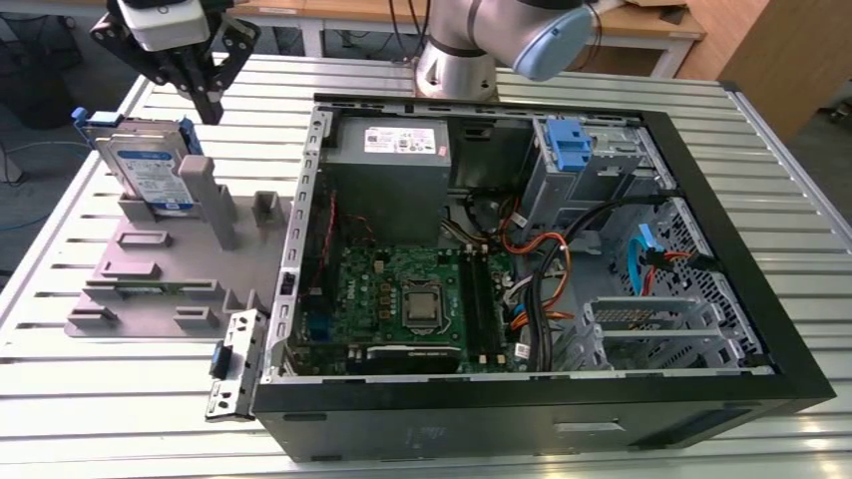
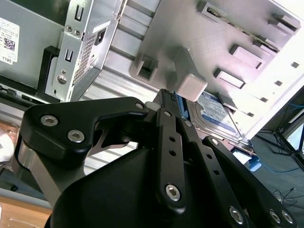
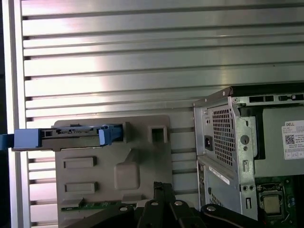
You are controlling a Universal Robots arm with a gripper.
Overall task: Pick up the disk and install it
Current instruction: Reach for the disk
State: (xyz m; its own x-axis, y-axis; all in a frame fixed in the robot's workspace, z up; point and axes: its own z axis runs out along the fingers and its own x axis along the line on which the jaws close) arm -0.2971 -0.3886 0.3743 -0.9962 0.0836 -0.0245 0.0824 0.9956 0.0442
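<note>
The disk point(image 1: 147, 170), silver with a blue-and-white label and blue side rails, stands upright on edge in the grey slotted tray point(image 1: 140, 269) at the exterior view's left. My gripper point(image 1: 210, 110) hangs just above it, a little toward the exterior view's right, apart from it. Its black fingers are shut together with nothing between them. The first wrist view looks down on the disk's top edge point(image 3: 71, 135), the tray point(image 3: 118, 175) and the gripper point(image 3: 161, 187). In the second wrist view the gripper point(image 2: 166, 95) sits near the disk's label point(image 2: 216, 114).
An open computer case point(image 1: 745, 329) lies on the slatted metal table point(image 1: 120, 419), showing the motherboard point(image 1: 399, 299), the grey power supply point(image 1: 393, 150) and a drive bay with a blue clip point(image 1: 570, 145). A loose metal bracket point(image 1: 233, 364) lies by the case's front corner.
</note>
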